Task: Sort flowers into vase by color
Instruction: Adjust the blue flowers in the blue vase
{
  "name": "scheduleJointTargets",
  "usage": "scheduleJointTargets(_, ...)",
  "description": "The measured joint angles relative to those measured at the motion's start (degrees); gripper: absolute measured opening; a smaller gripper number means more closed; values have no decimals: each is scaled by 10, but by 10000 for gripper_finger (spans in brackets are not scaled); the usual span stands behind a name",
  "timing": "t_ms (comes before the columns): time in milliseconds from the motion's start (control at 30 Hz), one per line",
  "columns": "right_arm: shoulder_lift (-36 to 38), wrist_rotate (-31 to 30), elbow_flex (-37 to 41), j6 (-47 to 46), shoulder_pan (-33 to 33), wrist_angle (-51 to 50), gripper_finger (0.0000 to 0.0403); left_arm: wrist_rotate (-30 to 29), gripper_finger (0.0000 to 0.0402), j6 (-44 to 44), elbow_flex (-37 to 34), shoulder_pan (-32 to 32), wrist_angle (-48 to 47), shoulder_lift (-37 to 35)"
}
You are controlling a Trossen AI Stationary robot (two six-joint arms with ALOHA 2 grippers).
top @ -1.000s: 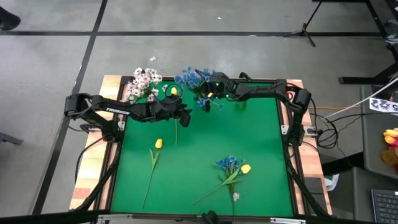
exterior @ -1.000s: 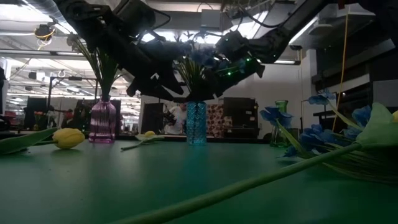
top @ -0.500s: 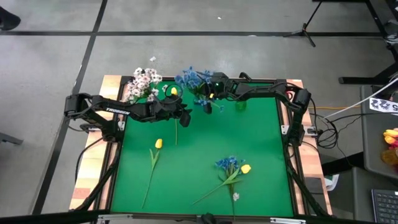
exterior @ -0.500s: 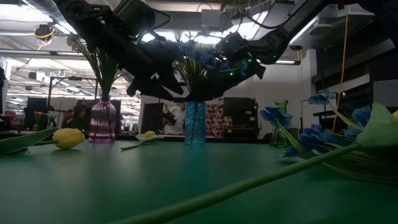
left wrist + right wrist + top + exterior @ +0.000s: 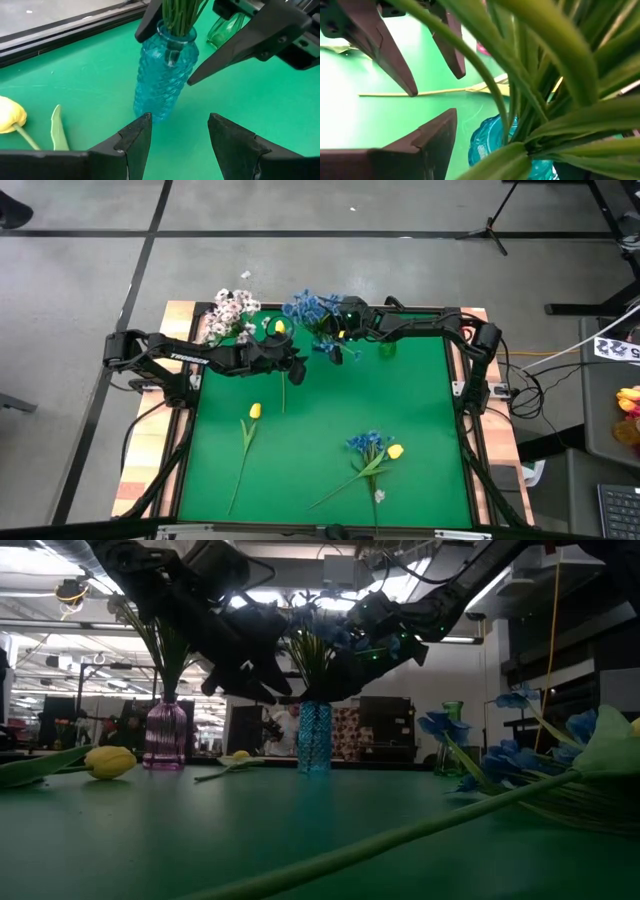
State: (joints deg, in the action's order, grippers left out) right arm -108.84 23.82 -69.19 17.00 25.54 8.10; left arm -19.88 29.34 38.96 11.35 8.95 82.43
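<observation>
We see the right gripper (image 5: 337,348) with fingers spread, empty, above the blue vase (image 5: 314,737) at the far edge of the green table (image 5: 330,410); the blue flowers (image 5: 308,307) stand in that vase, their green stems (image 5: 520,95) crowding the right wrist view. The left gripper (image 5: 176,132) hangs just beside the vase, fingers parted around nothing. Nearby we note a pink vase (image 5: 165,733) with white flowers (image 5: 229,312), a small green vase (image 5: 225,29), a yellow tulip (image 5: 254,412) lying mid-table, and a loose blue-and-yellow bunch (image 5: 372,448) near the front.
</observation>
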Motion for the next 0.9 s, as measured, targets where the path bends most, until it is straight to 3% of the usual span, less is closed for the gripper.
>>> scheduleJointTargets(333,8,9,0,13,12,-27,276,0,191,0,0,0,-11,0)
scheduleJointTargets(633,39,-36,1,55,19,-91,276,0,192,-1,0,0,-10,0)
scheduleJointTargets(900,42,-39,1,82,19,-106,276,0,192,-2,0,0,-11,0)
